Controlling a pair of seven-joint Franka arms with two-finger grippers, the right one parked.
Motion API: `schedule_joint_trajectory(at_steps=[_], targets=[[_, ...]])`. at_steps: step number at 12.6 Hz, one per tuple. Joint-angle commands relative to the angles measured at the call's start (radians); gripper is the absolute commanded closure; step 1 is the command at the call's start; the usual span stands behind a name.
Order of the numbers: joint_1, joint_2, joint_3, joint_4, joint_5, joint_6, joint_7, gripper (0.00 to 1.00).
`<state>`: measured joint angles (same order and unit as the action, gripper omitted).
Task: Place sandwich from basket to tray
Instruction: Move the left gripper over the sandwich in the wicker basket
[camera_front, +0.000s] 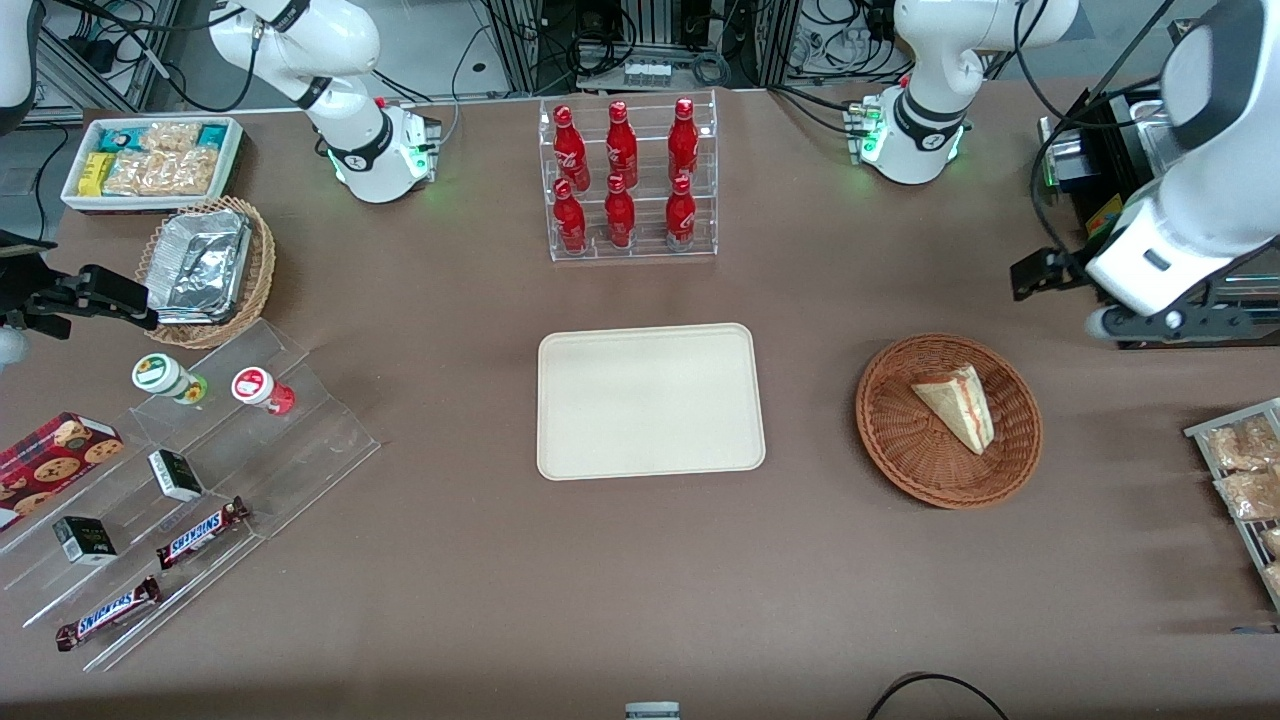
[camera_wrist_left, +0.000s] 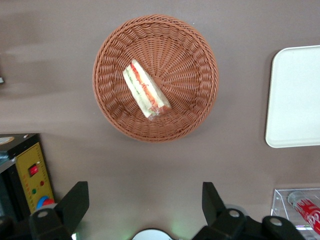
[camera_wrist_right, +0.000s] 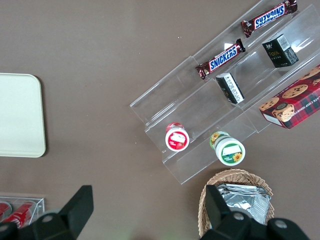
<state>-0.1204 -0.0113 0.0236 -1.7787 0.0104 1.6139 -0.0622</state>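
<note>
Table (camera_front: 480, 560): I see a bare brown top.
On it: tray (camera_front: 650, 400), basket (camera_front: 905, 455), bottle rack (camera_front: 632, 180), stepped snack stand (camera_front: 200, 500).
Gripper (camera_wrist_left: 145, 210): hangs above the table, fingers apart.

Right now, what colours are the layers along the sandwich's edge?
Red, green and cream, clearest in the left wrist view: sandwich.

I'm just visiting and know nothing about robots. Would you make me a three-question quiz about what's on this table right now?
1. True or false: the sandwich already lies on the tray.
2. How many red bottles stand in the clear rack?
3. The working arm's gripper is: A) shut on the sandwich, B) open, above the table, clear of the basket, C) resting on the tray.

Key: 1 false, it lies in the basket. 2 six. 3 B.
</note>
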Motion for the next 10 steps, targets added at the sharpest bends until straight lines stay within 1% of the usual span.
schedule_joint_trajectory(at_steps=[1, 5, 7, 10], targets=[[-0.007, -0.013, 0.004, -0.095, 0.016, 0.107, -0.005, 0.00], [-0.002, 0.002, 0.007, -0.244, 0.016, 0.314, -0.010, 0.00], [0.024, 0.013, 0.007, -0.327, 0.016, 0.424, -0.010, 0.00], [0.045, 0.059, 0.007, -0.387, 0.014, 0.530, -0.057, 0.00]])
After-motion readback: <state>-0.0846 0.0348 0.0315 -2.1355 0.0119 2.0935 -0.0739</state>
